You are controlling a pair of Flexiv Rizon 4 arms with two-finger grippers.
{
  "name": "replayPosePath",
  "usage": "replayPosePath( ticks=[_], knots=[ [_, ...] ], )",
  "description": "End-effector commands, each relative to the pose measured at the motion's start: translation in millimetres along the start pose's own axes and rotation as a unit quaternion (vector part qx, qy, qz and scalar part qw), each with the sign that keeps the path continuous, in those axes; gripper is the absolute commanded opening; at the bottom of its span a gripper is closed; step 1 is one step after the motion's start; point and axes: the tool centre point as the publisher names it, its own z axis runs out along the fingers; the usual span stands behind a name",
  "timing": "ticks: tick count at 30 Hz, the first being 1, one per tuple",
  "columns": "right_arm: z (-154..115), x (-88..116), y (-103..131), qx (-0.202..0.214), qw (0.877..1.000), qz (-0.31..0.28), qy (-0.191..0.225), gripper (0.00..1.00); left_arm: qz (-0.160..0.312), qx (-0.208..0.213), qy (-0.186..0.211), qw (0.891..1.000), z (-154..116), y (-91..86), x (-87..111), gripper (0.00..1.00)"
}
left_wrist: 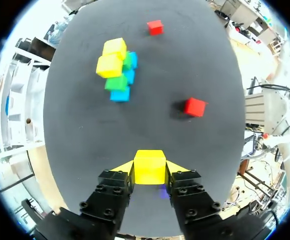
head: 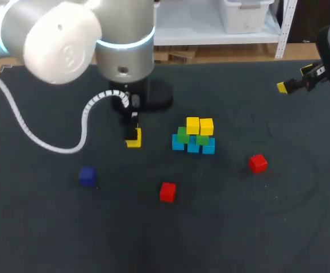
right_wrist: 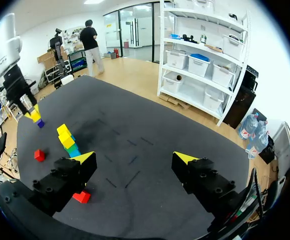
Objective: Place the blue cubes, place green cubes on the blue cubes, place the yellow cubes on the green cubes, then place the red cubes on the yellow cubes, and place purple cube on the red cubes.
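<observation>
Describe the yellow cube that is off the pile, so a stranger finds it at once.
On the dark table, find the pile of blue, green and yellow cubes near its middle. Beside it, the left hand grips one yellow cube; only this one sits between fingertips, not on the pile.

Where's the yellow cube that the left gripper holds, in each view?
Head view: the held yellow cube is left of the cube stack, under the left arm.
Left wrist view: held yellow cube in the left gripper, cube stack ahead.
Right wrist view: held yellow cube, small, beyond the cube stack.
Shared landmark: the cube stack.
</observation>
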Motion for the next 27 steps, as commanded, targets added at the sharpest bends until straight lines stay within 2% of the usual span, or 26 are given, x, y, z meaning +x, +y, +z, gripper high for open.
replayPosePath(
  ticks=[1, 13, 23, 27],
  knots=[
    [0.2, -0.4, -0.7, -0.002, 1.0, 0.0, 0.0, 1.0, 0.004, 0.033, 0.028, 0.999, 2.9, 32.9, -18.0, 0.0],
    [0.2, -0.4, -0.7, -0.002, 1.0, 0.0, 0.0, 1.0, 0.023, 0.045, 0.013, 0.999, 7.3, 50.3, -51.3, 0.0],
    [0.2, -0.4, -0.7, -0.002, 1.0, 0.0, 0.0, 1.0, 0.035, 0.034, 0.014, 0.999, 5.9, 58.7, -72.0, 0.0],
    [0.2, -0.4, -0.7, -0.002, 1.0, 0.0, 0.0, 1.0, 0.024, 0.036, -0.004, 0.999, 6.8, 59.2, -75.3, 0.0]
  ],
)
